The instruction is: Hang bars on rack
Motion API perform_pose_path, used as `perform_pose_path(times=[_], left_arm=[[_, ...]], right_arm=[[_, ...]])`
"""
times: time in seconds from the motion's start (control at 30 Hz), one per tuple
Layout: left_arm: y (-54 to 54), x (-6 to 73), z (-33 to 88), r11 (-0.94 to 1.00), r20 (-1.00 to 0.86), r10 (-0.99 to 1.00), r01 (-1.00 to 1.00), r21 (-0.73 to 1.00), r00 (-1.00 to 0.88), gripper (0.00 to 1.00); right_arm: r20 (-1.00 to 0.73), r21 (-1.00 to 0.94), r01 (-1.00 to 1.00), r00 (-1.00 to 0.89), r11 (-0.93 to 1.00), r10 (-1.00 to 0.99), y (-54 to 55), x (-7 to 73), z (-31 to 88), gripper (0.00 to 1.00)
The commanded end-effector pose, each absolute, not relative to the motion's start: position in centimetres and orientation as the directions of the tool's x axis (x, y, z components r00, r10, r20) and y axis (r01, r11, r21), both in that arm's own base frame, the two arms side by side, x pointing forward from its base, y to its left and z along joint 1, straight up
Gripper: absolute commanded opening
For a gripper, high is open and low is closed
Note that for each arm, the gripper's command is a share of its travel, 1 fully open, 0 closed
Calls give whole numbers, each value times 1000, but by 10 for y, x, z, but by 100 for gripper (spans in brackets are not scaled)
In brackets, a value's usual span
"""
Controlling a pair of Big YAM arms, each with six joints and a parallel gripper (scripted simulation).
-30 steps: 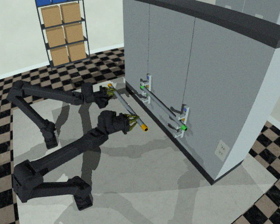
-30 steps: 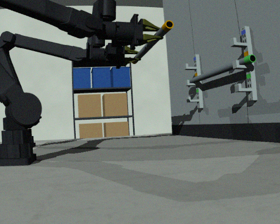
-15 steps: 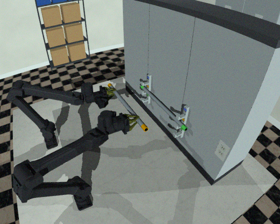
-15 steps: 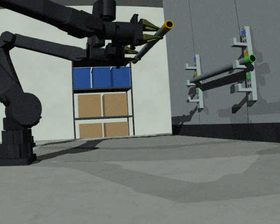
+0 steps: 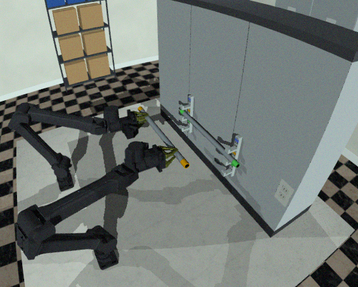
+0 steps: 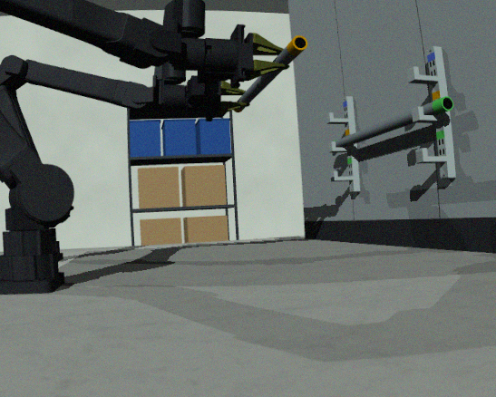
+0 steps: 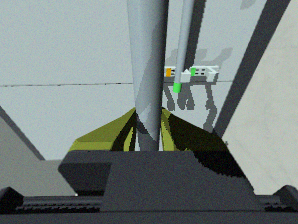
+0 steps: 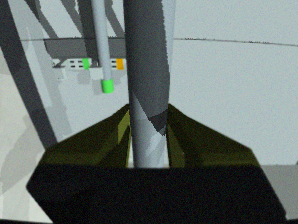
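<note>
The orange-ended bar (image 5: 159, 134) (image 6: 266, 77) (image 7: 147, 50) (image 8: 145, 50) is held in the air, off the wall rack. My left gripper (image 5: 146, 118) (image 6: 244, 99) (image 7: 148, 112) is shut on it near its far end. My right gripper (image 5: 176, 153) (image 6: 286, 59) (image 8: 148, 111) is shut on it near its near end. The green-ended bar (image 5: 207, 133) (image 6: 386, 128) (image 7: 185, 40) (image 8: 100, 30) lies on the middle pair of rack arms, under the orange labels. The top pair, under the blue labels, and the bottom pair, under the green labels, are bare.
The grey wall (image 5: 213, 82) (image 6: 386, 36) carries the rack uprights and stands right behind them. An outlet plate (image 5: 283, 192) is on the wall near its right edge. A shelf with boxes (image 5: 76, 72) (image 6: 160, 186) stands far behind my arms.
</note>
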State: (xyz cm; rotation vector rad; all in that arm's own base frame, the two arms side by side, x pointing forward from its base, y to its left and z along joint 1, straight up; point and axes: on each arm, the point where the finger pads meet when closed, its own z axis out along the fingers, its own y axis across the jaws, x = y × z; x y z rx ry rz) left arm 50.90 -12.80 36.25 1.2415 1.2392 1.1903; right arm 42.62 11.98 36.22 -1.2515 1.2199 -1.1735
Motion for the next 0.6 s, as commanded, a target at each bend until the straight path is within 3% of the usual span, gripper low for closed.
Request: perform_pose_path(times=[0.0,0.57], left_arm=[[-128,511,390,11,-11,1000,-25,1000,-7,0],[-129,512,388,11,-11,1000,-25,1000,-7,0]], right_arm=[[-28,-999,40,8,28,-1000,112,422,396,0],[-28,-999,40,8,28,-1000,112,423,394,0]])
